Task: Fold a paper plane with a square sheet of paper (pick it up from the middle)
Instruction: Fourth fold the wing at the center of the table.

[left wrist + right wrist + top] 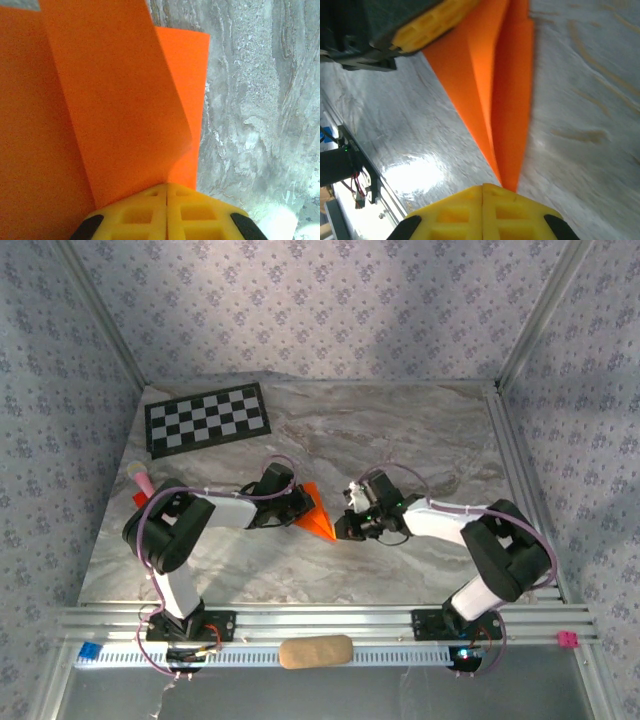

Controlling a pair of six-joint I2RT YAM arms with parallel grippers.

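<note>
**A:** Where does everything sit?

**B:** The paper [318, 512] is near the middle of the desk [420, 440], between the two hands. It is already creased into a pointed shape. A checkerboard [208, 418] lies well apart, far left.

**A:** And the hands?

**B:** The left hand [166, 189] is together, clamped on the wide end where two layers overlap at an angle. The right hand [484, 189] is together too, but empty, close to the narrow tip.

**A:** Which step is that?

**B:** My guess is that they are setting the centre crease, with the paper held by the left hand alone.

**A:** How should it be done well?

**B:** Pull only lightly, since thin paper can tear at a pinched point. Line both hands up with the crease, or the overlapping layers will skew. Press the fold against the desk rather than in the air. I cannot tell whether the lower edge touches the desk now. When letting go, open one hand and anchor with the other.

**A:** What's the smallest thing to watch?

**B:** The tip itself. If it twists under the right hand, the nose will end up crooked.
</note>
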